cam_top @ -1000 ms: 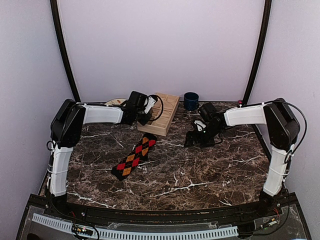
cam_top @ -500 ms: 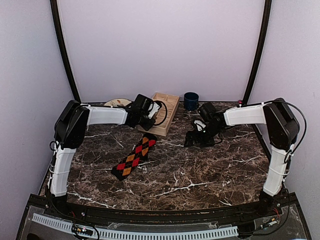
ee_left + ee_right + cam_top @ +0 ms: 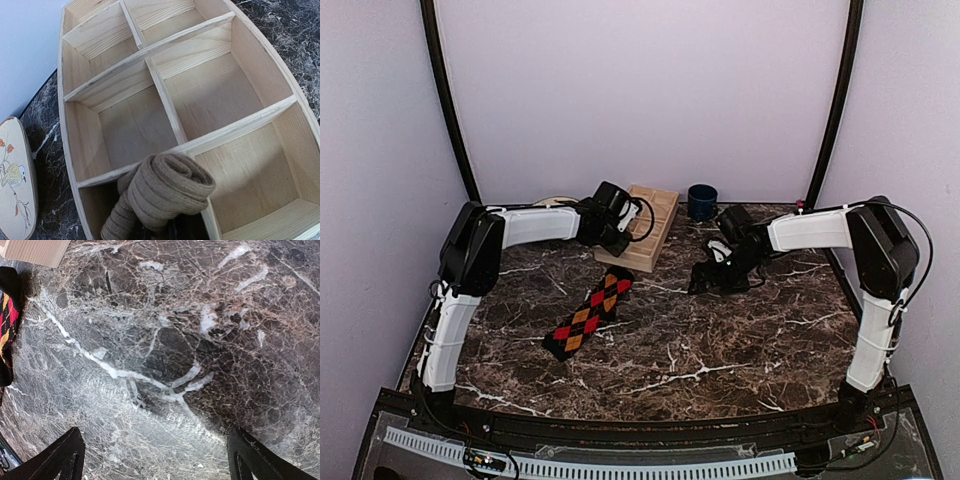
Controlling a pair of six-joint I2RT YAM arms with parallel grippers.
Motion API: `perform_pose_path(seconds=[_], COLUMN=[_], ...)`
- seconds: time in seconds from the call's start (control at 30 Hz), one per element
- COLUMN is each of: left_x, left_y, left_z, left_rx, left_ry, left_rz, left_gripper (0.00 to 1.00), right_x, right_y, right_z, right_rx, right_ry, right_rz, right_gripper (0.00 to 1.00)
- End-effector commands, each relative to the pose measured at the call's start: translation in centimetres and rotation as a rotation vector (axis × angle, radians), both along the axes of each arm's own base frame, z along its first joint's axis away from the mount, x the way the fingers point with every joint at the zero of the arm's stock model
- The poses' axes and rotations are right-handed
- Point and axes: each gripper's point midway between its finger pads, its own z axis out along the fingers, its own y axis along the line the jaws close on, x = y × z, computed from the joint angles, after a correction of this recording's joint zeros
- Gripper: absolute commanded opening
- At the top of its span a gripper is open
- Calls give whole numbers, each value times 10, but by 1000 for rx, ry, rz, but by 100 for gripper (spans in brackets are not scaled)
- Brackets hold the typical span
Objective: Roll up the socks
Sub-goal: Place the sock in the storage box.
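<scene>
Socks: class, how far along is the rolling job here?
Done: the tan sock is rolled. In hand: the left gripper holds that roll over the wooden tray. Remaining: the argyle sock lies flat, unrolled, on the table; the right gripper is open, empty.

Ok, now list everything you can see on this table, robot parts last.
tan sock: one, tan-beige, rolled up, over the tray's near end
argyle sock: one, black with red and orange diamonds, flat on the table, left of centre
wooden tray: one, pale wood, divided into compartments, back of the table
mug: one, dark blue, back edge, right of the tray
oval plate: one, cream with a painted bird, left of the tray
table: one, dark brown marble, white veins
left fingers: one pair, black, shut on the tan sock
right fingers: one pair, black, open, low over the marble
</scene>
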Motion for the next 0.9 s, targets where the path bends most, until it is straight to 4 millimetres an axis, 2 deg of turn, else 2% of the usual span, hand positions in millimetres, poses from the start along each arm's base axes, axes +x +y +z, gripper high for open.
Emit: perform_pose_path(seconds=[0.0, 0.5, 0.87], left_x=[-17, -58, -85], left_y=[28, 18, 16], left_z=[-41, -61, -70], left_rx=[63, -10, -21], left_ry=[175, 503, 628], left_rz=[21, -110, -136], left_gripper=[0, 0, 0], right_x=[1, 3, 0], right_y=[-4, -2, -4], right_z=[-3, 2, 10], right_rx=[-14, -8, -16], right_ry=[10, 6, -3], right_rz=[5, 15, 20], right_gripper=[97, 97, 97])
